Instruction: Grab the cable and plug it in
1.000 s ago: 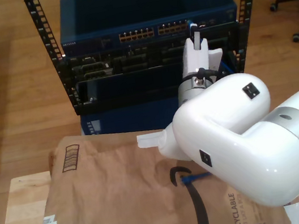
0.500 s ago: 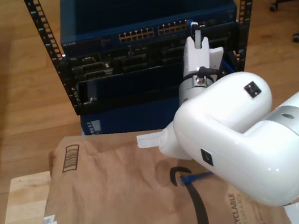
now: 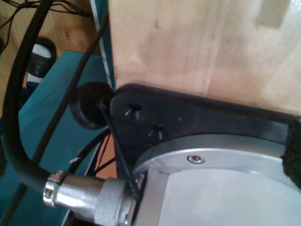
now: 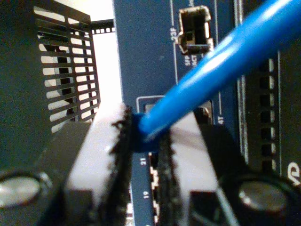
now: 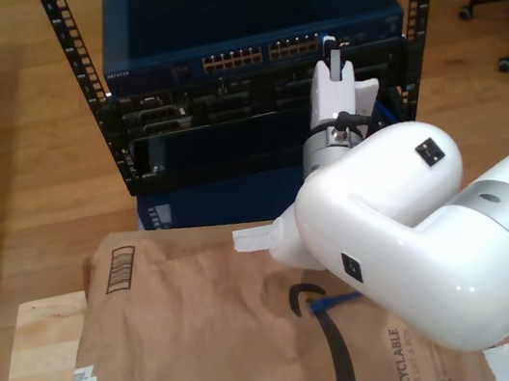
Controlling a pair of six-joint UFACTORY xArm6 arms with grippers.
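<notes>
The bright-blue cable ends in a blue boot that sits between the pads of my second gripper, which is shut on it. The plug end is pressed close to the blue switch's face, by the ports marked 19 and 21; the plug tip is hidden behind the fingers. In the exterior view my second gripper is at the right end of the switch's port row. A short stretch of the cable lies on the brown cardboard under the arm.
The blue switch sits in a black rack over other black units. Brown cardboard covers a wooden table. The first wrist view holds a wooden block, a black plate and a thick black robot cable.
My second gripper has shifted very slightly toward the exterior view's right along the port row, still holding the cable end. Nothing else has moved.
</notes>
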